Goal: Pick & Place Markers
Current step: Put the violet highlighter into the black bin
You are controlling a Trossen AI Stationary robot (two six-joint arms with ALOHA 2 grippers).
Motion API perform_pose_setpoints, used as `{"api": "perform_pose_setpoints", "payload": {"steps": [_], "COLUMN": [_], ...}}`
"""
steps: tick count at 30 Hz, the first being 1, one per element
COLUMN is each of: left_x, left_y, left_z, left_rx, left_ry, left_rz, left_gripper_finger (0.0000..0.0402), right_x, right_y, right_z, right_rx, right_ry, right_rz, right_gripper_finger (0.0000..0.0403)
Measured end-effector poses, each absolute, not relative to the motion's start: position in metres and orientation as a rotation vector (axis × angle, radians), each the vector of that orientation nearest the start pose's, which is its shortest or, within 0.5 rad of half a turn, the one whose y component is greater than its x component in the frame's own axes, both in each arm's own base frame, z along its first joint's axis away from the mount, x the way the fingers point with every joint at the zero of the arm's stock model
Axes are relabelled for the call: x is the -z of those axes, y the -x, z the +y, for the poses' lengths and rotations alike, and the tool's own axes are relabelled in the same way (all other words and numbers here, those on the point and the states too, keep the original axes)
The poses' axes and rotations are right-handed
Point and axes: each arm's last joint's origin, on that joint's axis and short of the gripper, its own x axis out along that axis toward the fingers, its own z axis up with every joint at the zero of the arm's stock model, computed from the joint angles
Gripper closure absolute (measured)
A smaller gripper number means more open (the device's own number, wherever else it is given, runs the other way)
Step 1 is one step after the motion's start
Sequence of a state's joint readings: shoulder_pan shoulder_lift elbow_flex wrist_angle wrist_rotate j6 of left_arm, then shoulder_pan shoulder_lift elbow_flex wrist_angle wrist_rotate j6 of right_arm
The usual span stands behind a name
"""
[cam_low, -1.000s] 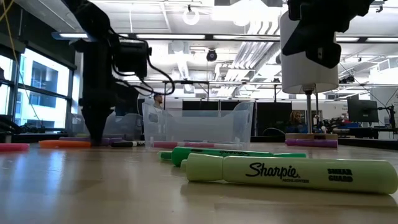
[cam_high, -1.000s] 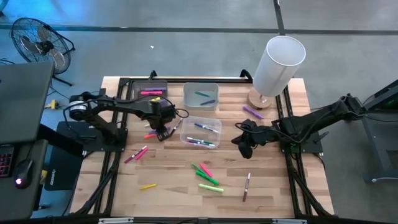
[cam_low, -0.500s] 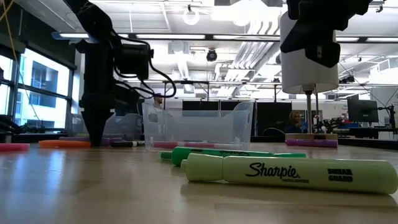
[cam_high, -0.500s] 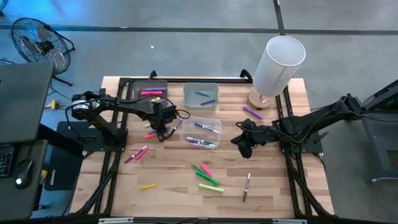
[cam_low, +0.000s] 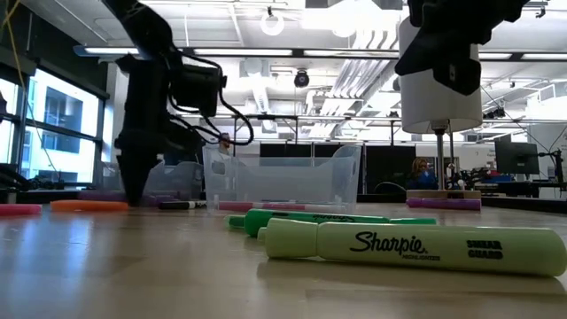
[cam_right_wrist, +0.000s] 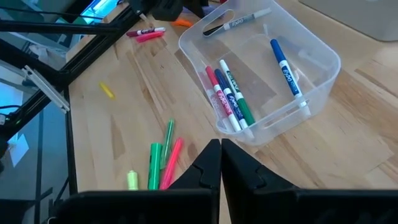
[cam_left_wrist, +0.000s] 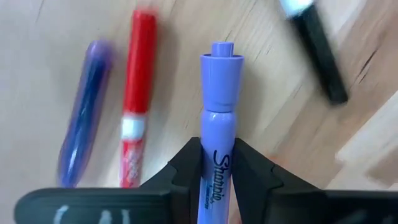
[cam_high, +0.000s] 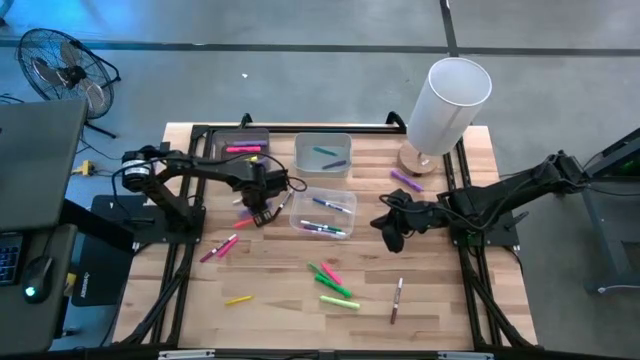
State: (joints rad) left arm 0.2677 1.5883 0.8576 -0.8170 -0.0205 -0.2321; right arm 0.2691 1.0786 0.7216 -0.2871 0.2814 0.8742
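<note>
My left gripper [cam_high: 258, 214] points down at the table just left of the clear bin [cam_high: 322, 212] and is shut on a purple marker [cam_left_wrist: 219, 112]. A red marker [cam_left_wrist: 138, 93], a blue one [cam_left_wrist: 84, 106] and a black one [cam_left_wrist: 323, 56] lie flat beside it. Several markers lie in the clear bin [cam_right_wrist: 323, 56], two in the grey bin [cam_high: 322, 155]. My right gripper [cam_high: 390, 236] hangs shut above the table, right of the clear bin, touching nothing. My left gripper pinches the purple marker's barrel [cam_left_wrist: 217, 163] between its two fingers, one finger [cam_left_wrist: 186, 165] on each long side. The fingers come from above, pointing down, and lie across the marker. The marker lies flat on the table, its cap end clear of the fingers.
Loose markers lie on the table: green and pink ones [cam_high: 335, 280], a yellow one [cam_high: 238, 299], pink ones [cam_high: 218, 247], a purple one [cam_high: 405, 181], a thin pen [cam_high: 397, 298]. A dark bin [cam_high: 245, 145] stands at the back left, a white cylinder [cam_high: 447, 100] at the back right.
My left gripper has tipped slightly while its fingertips stayed at the table among the markers.
</note>
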Motion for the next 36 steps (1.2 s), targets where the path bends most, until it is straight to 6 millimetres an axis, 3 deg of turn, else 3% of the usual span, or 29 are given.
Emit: {"api": "perform_pose_setpoints", "payload": {"steps": [9,15,20,24,30,36], "left_x": [-0.216,-0.269,-0.300,-0.306,-0.295,-0.274], "left_y": [-0.246,-0.246,-0.242,-0.228,-0.199,-0.191], "left_z": [0.068,0.070,0.093,0.130,0.184,0.215], "left_rx": [-0.361,-0.330,-0.438,-0.509,-0.584,-0.462], "left_ry": [0.366,0.207,0.073,0.068,0.130,0.298], "left_rz": [1.453,1.353,1.302,1.297,1.374,1.340], "left_gripper_finger": [0.0334,0.0334,0.0333,0.0333,0.0333,0.0328], "right_x": [-0.249,-0.249,-0.249,-0.249,-0.249,-0.250], "right_y": [-0.217,-0.217,-0.216,-0.216,-0.217,-0.217], "right_z": [0.048,0.047,0.046,0.046,0.046,0.046], "right_rx": [0.287,0.323,0.356,0.363,0.363,0.361], "right_ry": [-0.664,-0.649,-0.624,-0.623,-0.636,-0.642], "right_rz": [0.568,0.553,0.537,0.532,0.527,0.519], "right_gripper_finger": [0.0402,0.0401,0.0401,0.0402,0.0401,0.0401]}}
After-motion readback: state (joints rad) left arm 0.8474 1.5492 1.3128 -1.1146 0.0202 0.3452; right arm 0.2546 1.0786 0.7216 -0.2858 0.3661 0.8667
